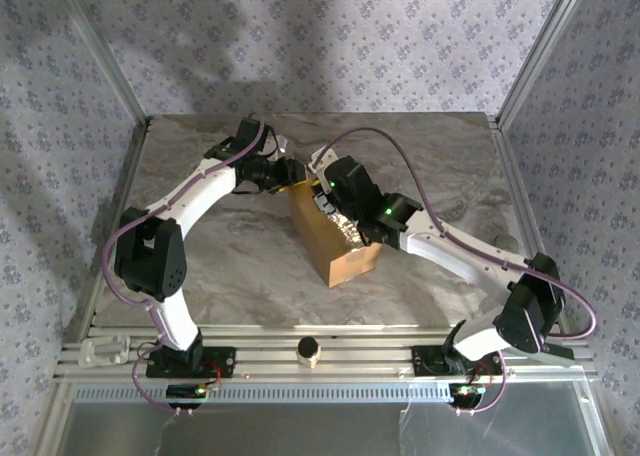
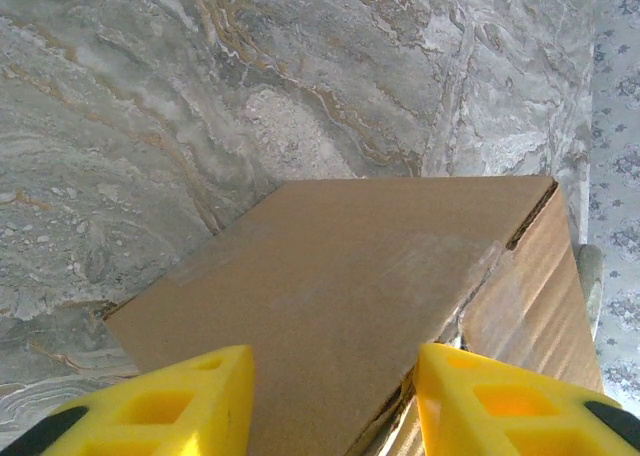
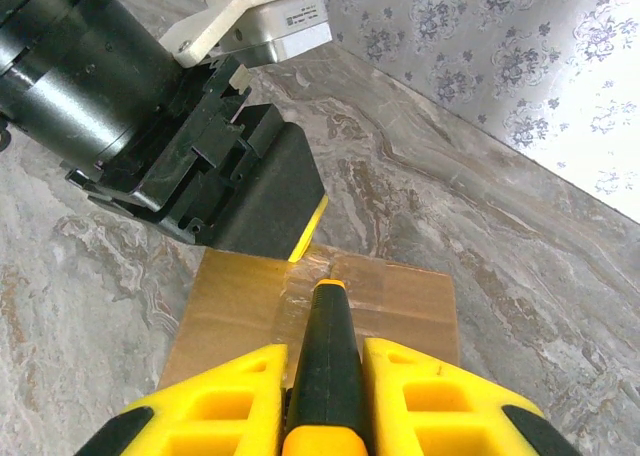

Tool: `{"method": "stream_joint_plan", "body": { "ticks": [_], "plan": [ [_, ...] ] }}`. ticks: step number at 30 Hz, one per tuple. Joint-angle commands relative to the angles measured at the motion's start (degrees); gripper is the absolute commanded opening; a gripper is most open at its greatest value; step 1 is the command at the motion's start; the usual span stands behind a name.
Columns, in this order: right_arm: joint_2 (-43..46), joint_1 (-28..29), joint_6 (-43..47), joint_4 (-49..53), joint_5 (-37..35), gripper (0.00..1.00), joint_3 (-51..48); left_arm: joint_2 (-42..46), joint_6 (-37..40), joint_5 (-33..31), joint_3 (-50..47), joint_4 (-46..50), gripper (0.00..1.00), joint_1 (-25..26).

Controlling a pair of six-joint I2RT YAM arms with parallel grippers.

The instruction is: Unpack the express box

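The express box [image 1: 335, 241], brown cardboard with a clear-taped seam, lies aslant in the middle of the marble table. My right gripper [image 1: 338, 218] hangs over the box's top, shut on a black utility knife [image 3: 330, 366] with yellow ends. The knife's tip rests at the crinkled tape [image 3: 310, 276] on the box [image 3: 400, 296]. My left gripper [image 1: 290, 171] is at the box's far end. In the left wrist view its yellow fingers [image 2: 190, 401] stand apart over a broad face of the box [image 2: 330, 296], whose face runs on past the left finger.
A small round wooden knob [image 1: 308, 350] and a white bracket [image 1: 100, 351] sit on the front rail. Metal frame posts and patterned walls close in the table [image 1: 450, 166] at the back and both sides. The left arm's black wrist [image 3: 150, 146] looms over the box's far end.
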State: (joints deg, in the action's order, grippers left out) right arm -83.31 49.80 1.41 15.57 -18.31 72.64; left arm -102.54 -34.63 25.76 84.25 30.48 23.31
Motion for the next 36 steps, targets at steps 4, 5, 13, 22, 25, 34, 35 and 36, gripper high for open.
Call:
{"method": "stream_joint_plan", "body": {
  "ticks": [4, 5, 13, 22, 25, 34, 35, 36],
  "plan": [
    [2.3, 1.8, -1.5, 11.2, 2.8, 0.00, -1.0, -4.1, -0.9, -7.1, -1.0, 7.1, 0.44, -0.4],
    [2.4, 2.0, -1.5, 11.3, 2.8, 0.00, -1.0, -4.1, -0.8, -7.2, -0.9, 7.1, 0.44, -0.4],
    [3.0, 2.6, -1.6, 11.8, 2.7, 0.00, -1.4, -4.7, -1.2, -7.4, -0.7, 7.4, 0.44, -0.4],
    [3.5, 2.7, -2.2, 12.4, 3.1, 0.00, -1.8, -5.1, -1.4, -7.7, -1.0, 7.3, 0.44, -0.3],
    [4.0, 2.8, -2.5, 12.9, 3.3, 0.00, -1.8, -5.3, -1.6, -7.7, -0.9, 7.2, 0.44, -0.3],
    [4.6, 3.3, -3.6, 13.9, 3.4, 0.00, -2.5, -5.7, -2.1, -7.8, -0.7, 7.5, 0.43, -0.3],
    [4.6, 3.3, -3.8, 14.0, 3.5, 0.00, -2.7, -5.7, -2.1, -7.9, -0.6, 7.6, 0.43, -0.3],
    [4.6, 3.3, -4.0, 13.9, 3.7, 0.00, -3.0, -5.7, -2.1, -7.9, -0.6, 7.6, 0.43, -0.3]
  ]
}}
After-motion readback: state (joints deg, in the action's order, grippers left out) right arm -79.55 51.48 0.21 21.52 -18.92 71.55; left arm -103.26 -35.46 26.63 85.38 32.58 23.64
